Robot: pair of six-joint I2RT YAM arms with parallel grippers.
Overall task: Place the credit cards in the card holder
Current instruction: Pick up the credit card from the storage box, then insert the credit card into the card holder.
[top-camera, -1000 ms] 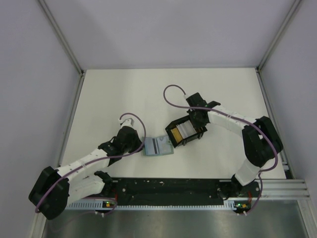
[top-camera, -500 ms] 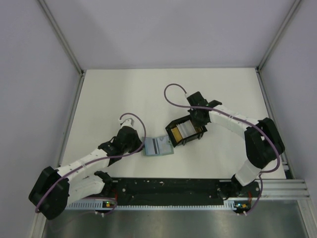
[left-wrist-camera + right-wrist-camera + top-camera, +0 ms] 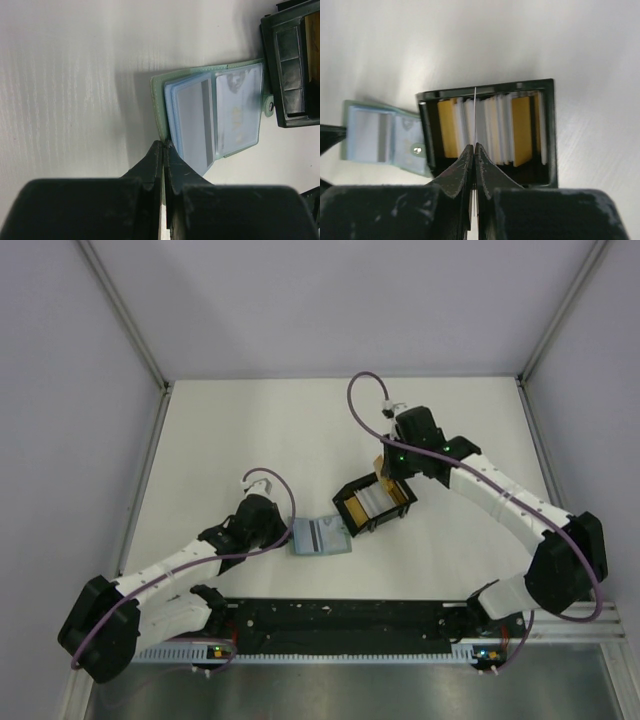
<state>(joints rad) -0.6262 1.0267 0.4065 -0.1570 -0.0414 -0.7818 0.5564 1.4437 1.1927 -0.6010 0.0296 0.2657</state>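
one credit card [image 3: 475, 107] is pinched in our right tool [image 3: 474, 146] above the black box [image 3: 547, 130], left tool [image 3: 163, 145] clamped on the card holder [image 3: 237, 110], slotting's next we reckon.

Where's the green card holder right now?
In the top view the card holder lies open, front and centre, between the left gripper pinching its edge and the black box.

A white table [image 3: 250, 430] sits boxed by pale grey walls [image 3: 330, 300] with metal corner rails [image 3: 125, 315], evenly lit.
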